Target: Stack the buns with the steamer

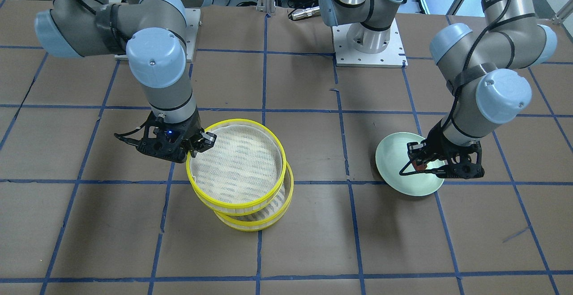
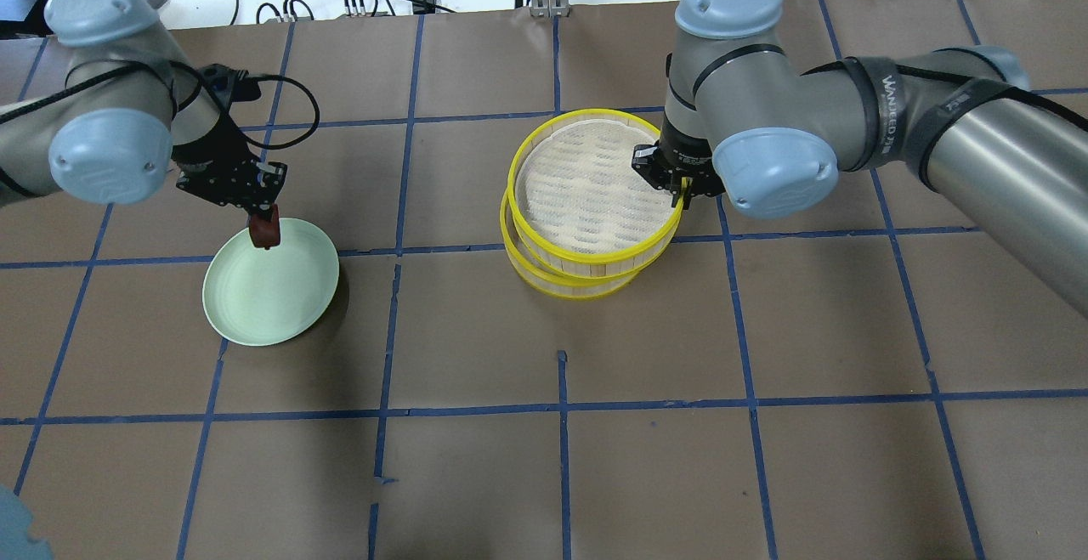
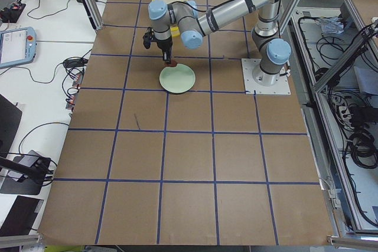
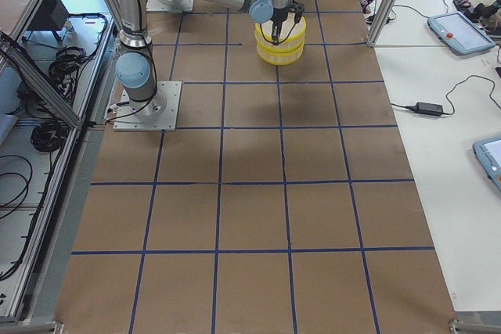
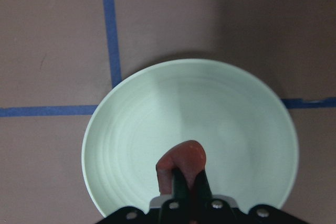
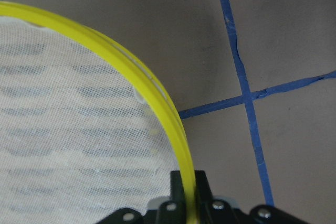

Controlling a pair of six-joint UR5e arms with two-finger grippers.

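My left gripper [image 2: 263, 224] is shut on the reddish-brown bun [image 2: 264, 236] and holds it just over the far edge of the pale green plate [image 2: 272, 296]. The left wrist view shows the bun [image 5: 184, 158] between the fingers above the plate [image 5: 220, 108]. My right gripper [image 2: 676, 190] is shut on the yellow rim of the upper steamer tray [image 2: 595, 186]. It holds that tray tilted and offset over the lower tray [image 2: 578, 285]. The upper tray's mesh floor [image 6: 68, 119] is bare. The white bun is hidden.
Brown paper with a blue tape grid covers the table. The two arm bases [image 1: 369, 40] stand at the robot's side. Cables and a tablet [image 3: 15, 42] lie beyond the table's edge.
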